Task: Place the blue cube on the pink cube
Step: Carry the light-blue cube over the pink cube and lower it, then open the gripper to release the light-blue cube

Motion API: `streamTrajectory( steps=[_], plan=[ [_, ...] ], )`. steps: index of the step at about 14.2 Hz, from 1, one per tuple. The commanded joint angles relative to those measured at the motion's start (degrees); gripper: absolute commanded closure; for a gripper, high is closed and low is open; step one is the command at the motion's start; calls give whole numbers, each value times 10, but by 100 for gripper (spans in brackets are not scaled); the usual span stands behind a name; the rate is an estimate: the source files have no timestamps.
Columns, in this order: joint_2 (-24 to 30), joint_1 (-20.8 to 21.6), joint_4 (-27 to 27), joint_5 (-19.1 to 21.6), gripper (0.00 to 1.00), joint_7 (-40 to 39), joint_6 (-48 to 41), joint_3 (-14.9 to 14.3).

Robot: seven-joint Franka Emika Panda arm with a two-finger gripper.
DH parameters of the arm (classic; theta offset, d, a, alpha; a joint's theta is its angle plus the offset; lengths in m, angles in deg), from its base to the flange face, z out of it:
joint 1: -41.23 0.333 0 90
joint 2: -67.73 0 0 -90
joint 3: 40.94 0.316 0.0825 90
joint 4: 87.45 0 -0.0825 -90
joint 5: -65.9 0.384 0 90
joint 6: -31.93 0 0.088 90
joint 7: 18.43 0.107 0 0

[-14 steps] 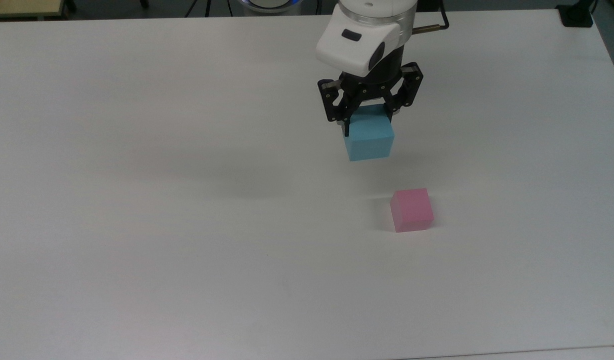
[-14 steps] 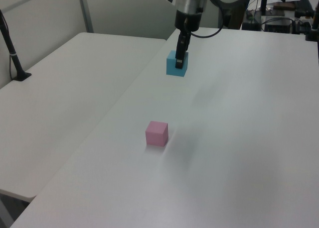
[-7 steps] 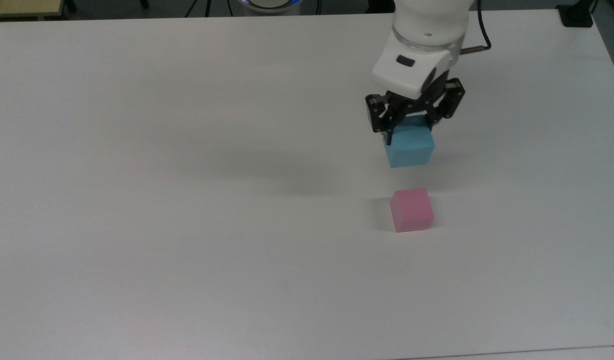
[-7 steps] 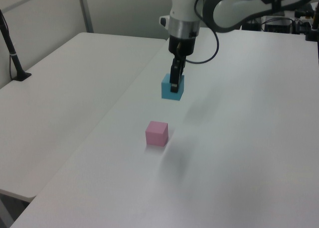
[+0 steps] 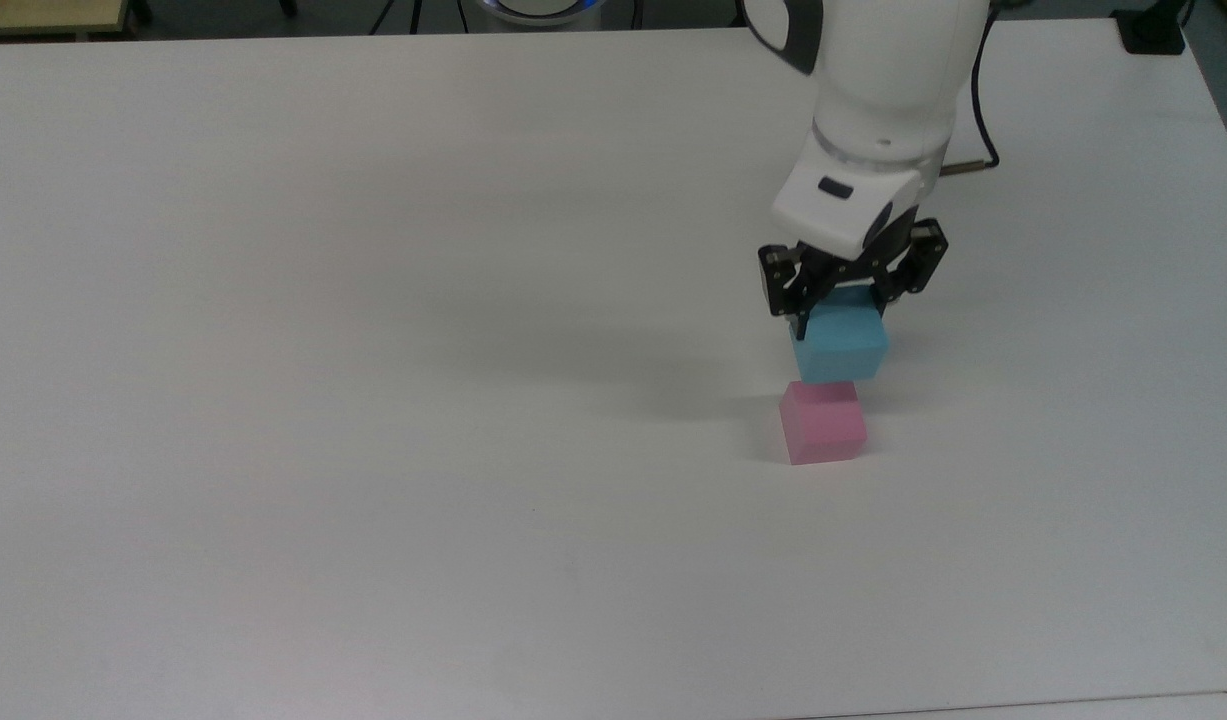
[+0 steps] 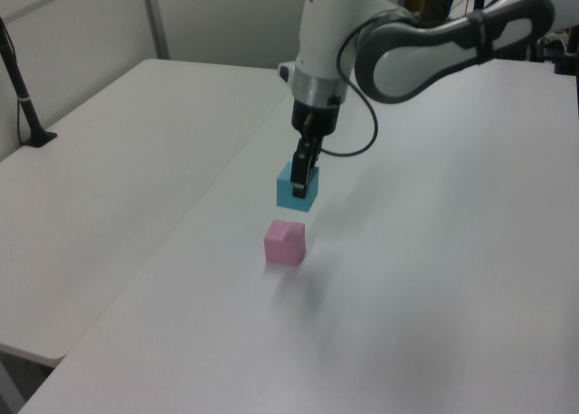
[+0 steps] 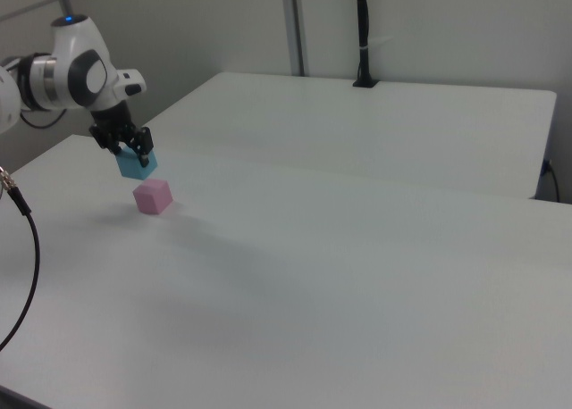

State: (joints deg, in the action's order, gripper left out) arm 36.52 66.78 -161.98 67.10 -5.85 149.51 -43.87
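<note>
My gripper [image 5: 841, 318] is shut on the light-blue cube [image 5: 839, 345] and holds it in the air above the white table [image 5: 373, 400]. The pink cube [image 5: 823, 422] rests on the table just in front of and below the blue one in the top view. In the left view the blue cube [image 6: 297, 186] hangs a little above and beyond the pink cube [image 6: 284, 242], with the gripper [image 6: 304, 172] over it. The right view shows the blue cube [image 7: 137, 165] up and to the left of the pink cube [image 7: 153, 196], apart from it.
A second white table [image 6: 109, 188] adjoins on the left view's left, with a black post [image 6: 23, 98] standing on it. A black cable [image 7: 22, 266] hangs at the right view's left edge.
The arm has carried the blue cube towards the pink cube and lowered it; in the top view it moved right and down the picture. The pink cube stayed put.
</note>
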Motion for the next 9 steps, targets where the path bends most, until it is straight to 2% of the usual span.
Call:
streamTrajectory(
  steps=[1,6,9],
  plan=[
    [-16,10,-1,-13,47,13,27,-8],
    [-57,24,8,-21,47,17,65,-19],
    [-61,34,11,-21,47,34,74,-25]
  ],
)
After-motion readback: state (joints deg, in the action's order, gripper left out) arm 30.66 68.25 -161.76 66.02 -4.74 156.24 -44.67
